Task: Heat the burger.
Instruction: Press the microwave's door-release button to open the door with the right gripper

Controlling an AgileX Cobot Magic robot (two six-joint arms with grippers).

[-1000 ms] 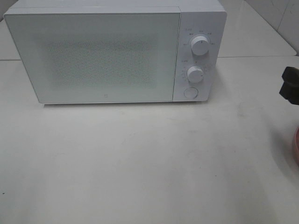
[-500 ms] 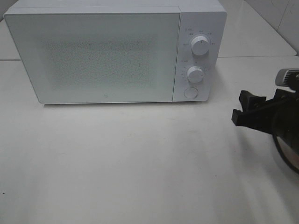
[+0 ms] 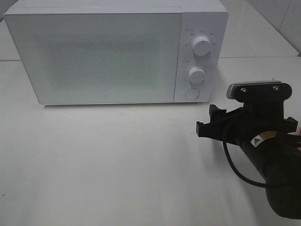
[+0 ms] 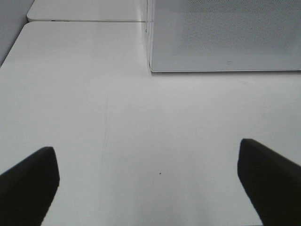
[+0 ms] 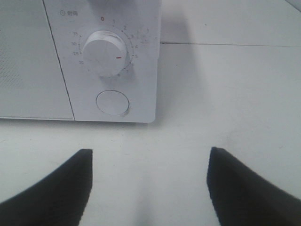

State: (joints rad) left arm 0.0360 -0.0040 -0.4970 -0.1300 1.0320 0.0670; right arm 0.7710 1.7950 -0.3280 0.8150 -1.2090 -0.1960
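Bright, even light washes out the white table (image 3: 117, 165); a soft shadow lies under the microwave (image 3: 94, 56); all views look slightly grainy.

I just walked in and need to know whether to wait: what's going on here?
The right gripper, open and empty, points at the control panel of the microwave, with the round button just ahead of it. The microwave door is shut. The left gripper hangs open over the table, holding nothing. No burger shows in any view.
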